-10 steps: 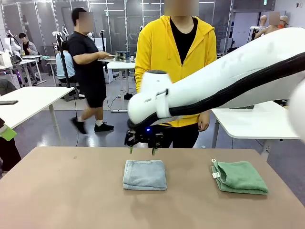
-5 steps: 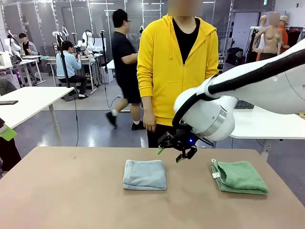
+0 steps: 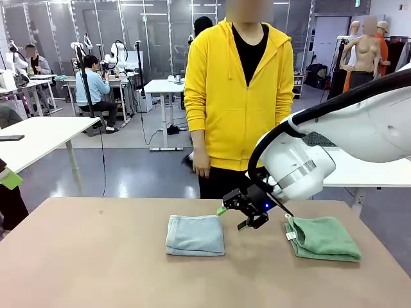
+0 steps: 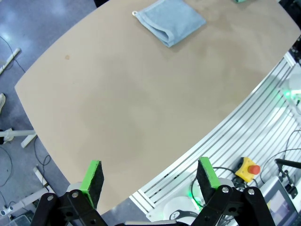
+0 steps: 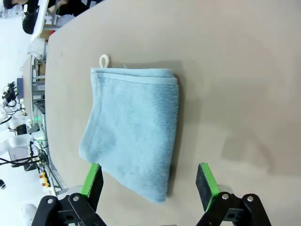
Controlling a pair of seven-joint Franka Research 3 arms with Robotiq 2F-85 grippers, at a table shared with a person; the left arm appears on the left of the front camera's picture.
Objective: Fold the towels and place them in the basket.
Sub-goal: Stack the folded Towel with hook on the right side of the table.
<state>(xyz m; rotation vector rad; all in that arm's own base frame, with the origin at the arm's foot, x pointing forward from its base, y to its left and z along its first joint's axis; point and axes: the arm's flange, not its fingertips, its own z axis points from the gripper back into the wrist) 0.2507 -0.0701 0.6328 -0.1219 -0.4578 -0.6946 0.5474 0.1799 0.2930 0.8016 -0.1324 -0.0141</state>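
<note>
A pale blue-grey towel (image 3: pixel 194 235) lies folded in the middle of the table. A mint green towel (image 3: pixel 324 239) with a white tag lies folded at the right. My right gripper (image 3: pixel 232 218) hovers open and empty just above the table between the two towels, close to the blue-grey one's far right corner. In the right wrist view the blue-grey towel (image 5: pixel 131 132) lies ahead of the open right gripper (image 5: pixel 149 181), apart from its pads. My left gripper (image 4: pixel 149 175) stands open high over the table's near edge, far from the blue-grey towel (image 4: pixel 169 21). The basket is out of view.
A person in a yellow hoodie (image 3: pixel 239 96) stands at the far side of the brown table (image 3: pixel 96 256), arms hanging. Below the left gripper are the robot's base rails and a yellow box with a red stop button (image 4: pixel 248 168). Other tables and people stand farther back.
My right arm has swung to the right from behind the blue-grey towel and come down a little, to the gap between the towels. Both towels lie where they were.
</note>
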